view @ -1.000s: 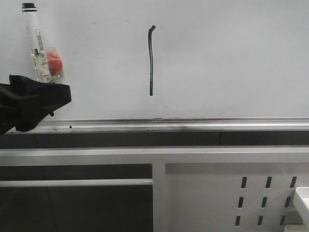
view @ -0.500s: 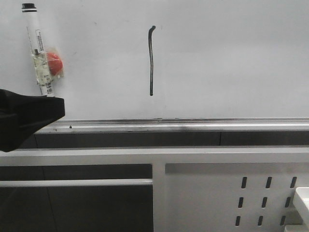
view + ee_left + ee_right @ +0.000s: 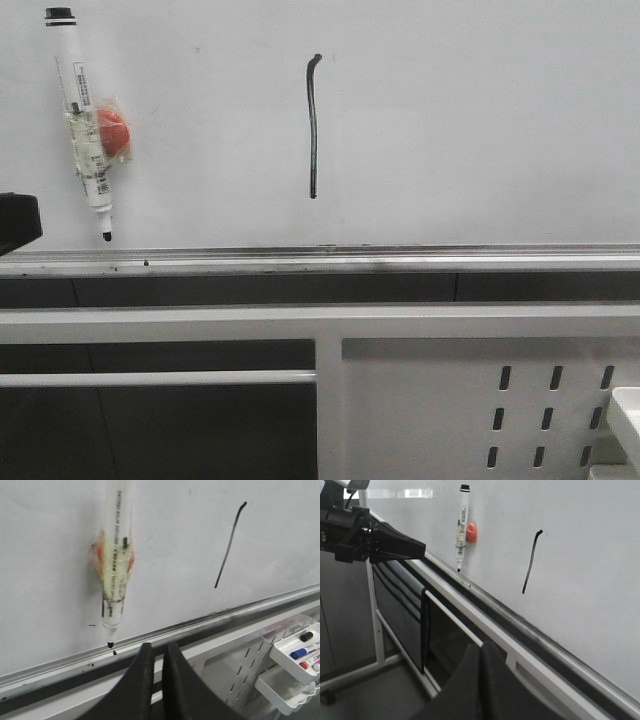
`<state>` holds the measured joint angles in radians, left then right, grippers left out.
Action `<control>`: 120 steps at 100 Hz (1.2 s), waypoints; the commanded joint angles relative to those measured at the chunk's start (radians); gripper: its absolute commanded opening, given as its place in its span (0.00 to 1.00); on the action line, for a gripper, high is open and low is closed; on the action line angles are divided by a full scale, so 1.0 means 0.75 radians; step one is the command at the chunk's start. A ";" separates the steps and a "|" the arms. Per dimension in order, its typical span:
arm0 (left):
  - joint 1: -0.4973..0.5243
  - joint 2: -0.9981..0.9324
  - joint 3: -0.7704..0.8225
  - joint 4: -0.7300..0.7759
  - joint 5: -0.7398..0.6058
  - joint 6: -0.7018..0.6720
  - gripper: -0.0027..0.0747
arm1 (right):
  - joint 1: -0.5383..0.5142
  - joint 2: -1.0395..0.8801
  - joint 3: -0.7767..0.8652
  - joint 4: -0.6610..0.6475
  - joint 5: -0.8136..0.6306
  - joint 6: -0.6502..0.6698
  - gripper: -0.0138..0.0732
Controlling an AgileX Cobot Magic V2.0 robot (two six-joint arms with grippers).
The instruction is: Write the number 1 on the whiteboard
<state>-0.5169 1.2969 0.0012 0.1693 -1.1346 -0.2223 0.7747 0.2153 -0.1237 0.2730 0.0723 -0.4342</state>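
Dark stroke finished, left arm pulled away from the marker

Front view: the number 1 (image 3: 313, 126), a thin dark vertical line with a small hook at its top, sits upper centre on the whiteboard (image 3: 480, 120). At upper left a white marker pen (image 3: 83, 125) hangs tip down against the board, fixed by a red holder (image 3: 114, 131). One second ago the left gripper (image 3: 15, 223) covered the pen's lower end; half a second ago it sat lower and further left; now only a black sliver shows at the left edge, clear of the pen. Its jaws cannot be read here. The silver rail (image 3: 400, 255) runs below.

Left wrist view: the left gripper (image 3: 156, 652) sits at bottom centre, its two black fingers nearly pressed together and holding nothing. The pen (image 3: 115, 565) hangs apart above it, tip just over the rail. The stroke (image 3: 230, 545) lies at upper right. A tray of markers (image 3: 295, 667) sits lower right.

Right wrist view: the right gripper (image 3: 480, 652) at bottom centre has its fingers pressed together, empty. The left arm (image 3: 370, 542) is at upper left, apart from the pen (image 3: 462, 527). The stroke (image 3: 531, 561) is at centre.

Judgement: the writing looks complete, the pen parked, and the arm is retreating.
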 commanded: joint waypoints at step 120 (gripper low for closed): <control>-0.001 -1.429 -0.204 0.358 1.441 -0.219 0.01 | -0.009 -0.137 0.000 0.011 -0.212 -0.001 0.08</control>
<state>-0.5169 0.3440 -0.1057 0.4596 -0.1680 -0.3739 0.7747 0.1027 -0.0996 0.2756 -0.0053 -0.4319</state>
